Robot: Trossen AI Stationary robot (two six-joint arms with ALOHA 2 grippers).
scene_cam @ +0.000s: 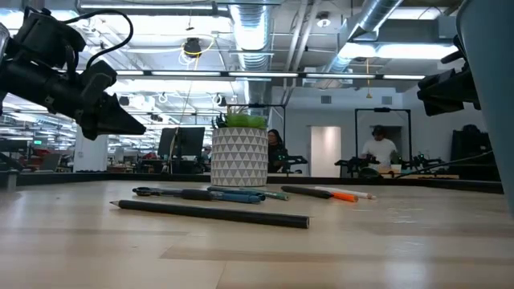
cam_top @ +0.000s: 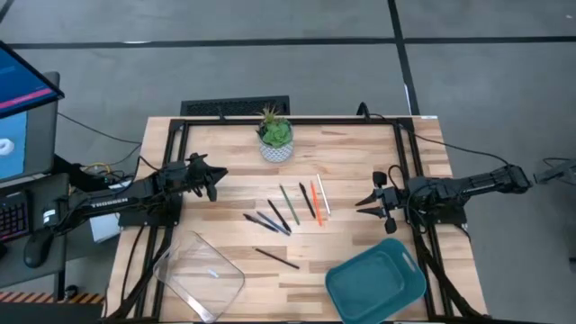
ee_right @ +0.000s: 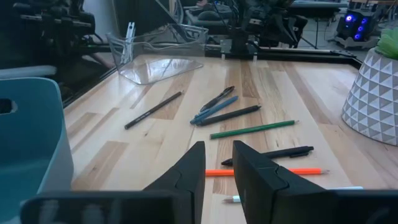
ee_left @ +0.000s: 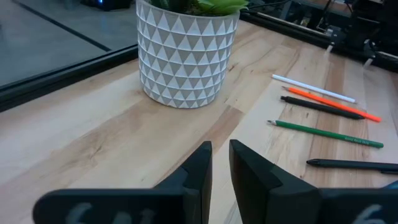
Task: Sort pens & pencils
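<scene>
Left gripper (cam_top: 219,180): hovers off the wood, fingers nearly together with a thin gap, holding nothing; the potted plant (cam_top: 275,137) stands just ahead of it.
Right gripper (cam_top: 363,203): also empty, fingers a narrow slit apart, aimed at the pens & pencils (cam_top: 292,211) fanned between the two arms.
Crowding risk: the white pencil (ee_right: 292,194), orange one (ee_right: 270,172) and black pen (ee_right: 268,155) nearest the right fingers lie close together, so I'd guess a pinch drags two.
Lone pencil (cam_top: 276,258): apart, toward the clear bin (cam_top: 200,274) and teal tray (cam_top: 376,283); likely to roll when nudged.
Sorting risk: mixing up containers.
</scene>
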